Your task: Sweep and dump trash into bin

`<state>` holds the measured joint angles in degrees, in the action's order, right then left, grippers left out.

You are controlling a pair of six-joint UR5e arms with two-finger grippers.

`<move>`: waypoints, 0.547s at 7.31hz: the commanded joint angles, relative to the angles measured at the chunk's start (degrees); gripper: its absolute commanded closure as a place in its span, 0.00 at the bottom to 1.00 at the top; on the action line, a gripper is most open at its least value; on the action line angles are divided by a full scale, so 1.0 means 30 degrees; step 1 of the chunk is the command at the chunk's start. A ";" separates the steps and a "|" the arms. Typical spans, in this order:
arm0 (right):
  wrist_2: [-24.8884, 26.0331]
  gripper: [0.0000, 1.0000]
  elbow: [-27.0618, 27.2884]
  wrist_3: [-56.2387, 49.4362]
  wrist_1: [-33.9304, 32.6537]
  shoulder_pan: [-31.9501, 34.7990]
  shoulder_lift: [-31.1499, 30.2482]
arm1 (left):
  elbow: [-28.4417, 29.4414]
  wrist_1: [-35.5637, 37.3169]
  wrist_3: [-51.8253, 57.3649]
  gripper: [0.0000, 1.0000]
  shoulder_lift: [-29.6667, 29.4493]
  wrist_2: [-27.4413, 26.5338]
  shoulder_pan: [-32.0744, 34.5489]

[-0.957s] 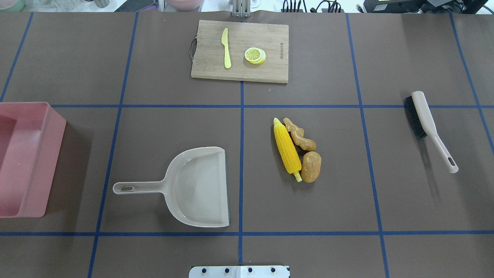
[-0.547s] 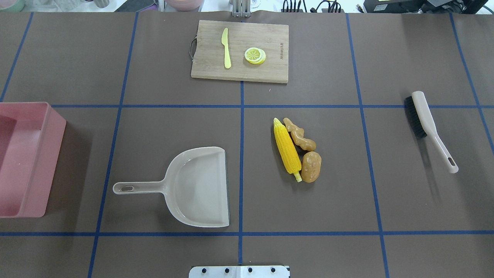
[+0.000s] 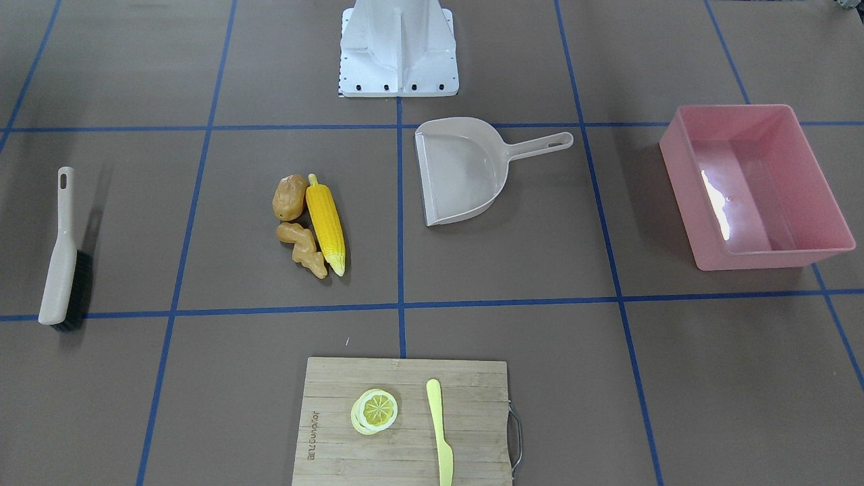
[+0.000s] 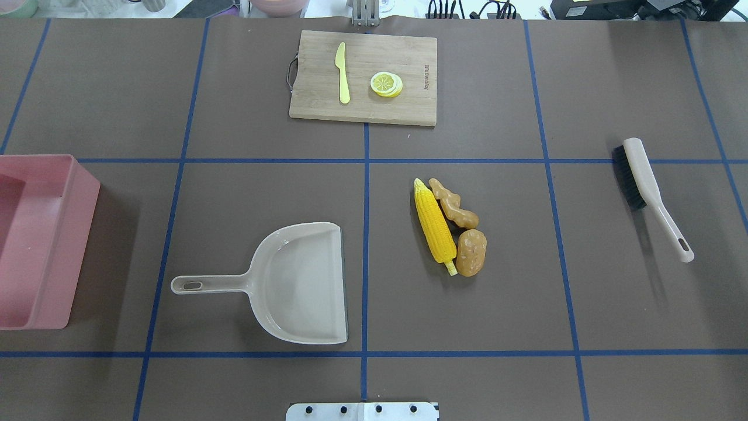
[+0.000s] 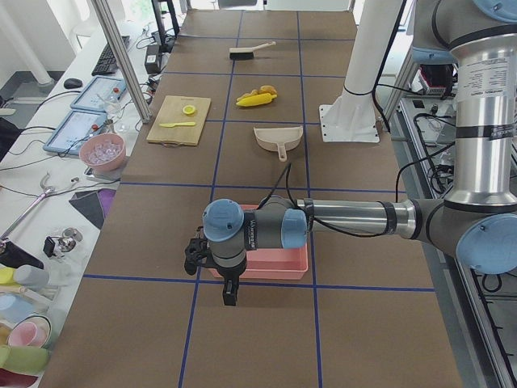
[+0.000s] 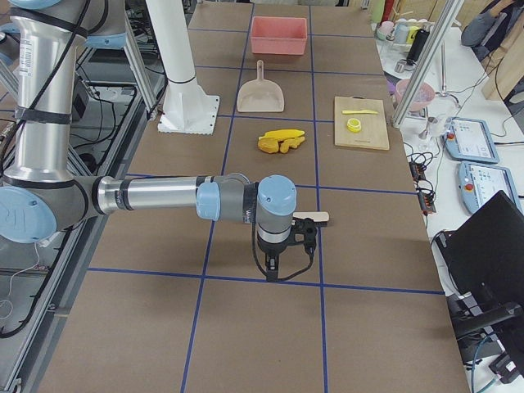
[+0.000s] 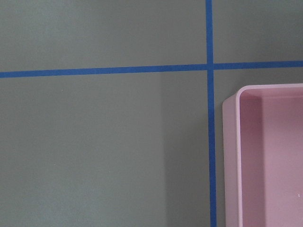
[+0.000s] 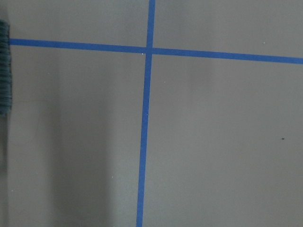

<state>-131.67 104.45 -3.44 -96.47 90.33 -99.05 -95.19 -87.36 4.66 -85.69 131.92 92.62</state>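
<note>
Right of the table's (image 4: 234, 193) centre line in the overhead view, the yellow toy corn cob (image 4: 435, 227), brown toy potato (image 4: 471, 252) and knobbly tan ginger root (image 4: 453, 204) lie bunched together. They are near the beige plastic dustpan (image 4: 304, 280) and well apart from the pink rectangular plastic tub (image 4: 76, 234). The left fingers (image 5: 229, 293) hang beside the tub, and the right fingers (image 6: 273, 260) hang near the beige-handled brush (image 4: 643, 175). Whether either pair is parted, I cannot tell.

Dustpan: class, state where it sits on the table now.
In the overhead view the dustpan lies left of centre, handle toward the pink bin, open mouth facing the corn cob across a blue tape line.
</note>
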 commanded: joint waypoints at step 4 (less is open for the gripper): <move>0.0120 0.00 0.0809 0.0006 -0.0422 0.0183 0.0146 | 0.0233 -0.0001 0.0029 0.02 -0.0261 0.0000 -0.0083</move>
<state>-131.42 106.65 -3.48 -97.80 90.86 -98.79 -94.97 -87.36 4.73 -85.96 131.92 92.46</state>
